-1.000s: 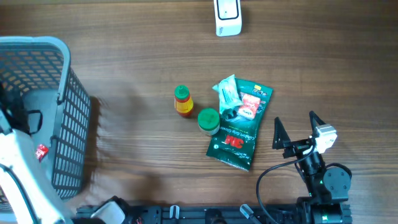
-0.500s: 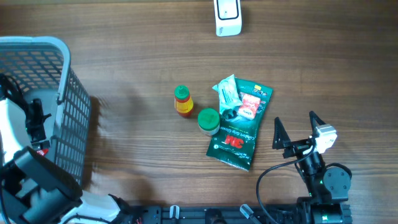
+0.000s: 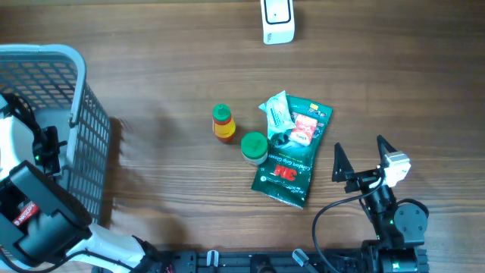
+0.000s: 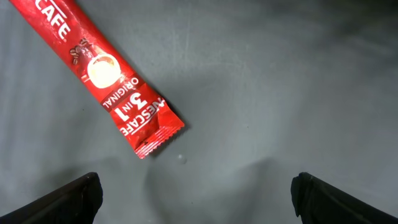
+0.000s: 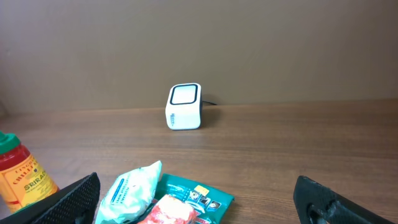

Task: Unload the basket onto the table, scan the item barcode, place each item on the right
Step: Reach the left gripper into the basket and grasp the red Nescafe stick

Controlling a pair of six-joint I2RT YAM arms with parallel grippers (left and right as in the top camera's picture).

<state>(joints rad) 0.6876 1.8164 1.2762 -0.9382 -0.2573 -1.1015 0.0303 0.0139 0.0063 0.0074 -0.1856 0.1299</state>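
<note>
Grey basket floor (image 4: 292, 81), red Nescafé 3in1 Original sachet (image 4: 111, 79), Sriracha bottle (image 5: 20, 177)

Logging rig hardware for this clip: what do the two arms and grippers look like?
Both the left gripper and right gripper have black, tapering fingers. The right arm is black with a white block at the wrist and a looping black cable. The left arm has white and black housings.

The left gripper (image 4: 199, 199) points straight down, jaws spread wide and empty, while the right gripper (image 3: 362, 156) faces level, jaws equally spread.
</note>
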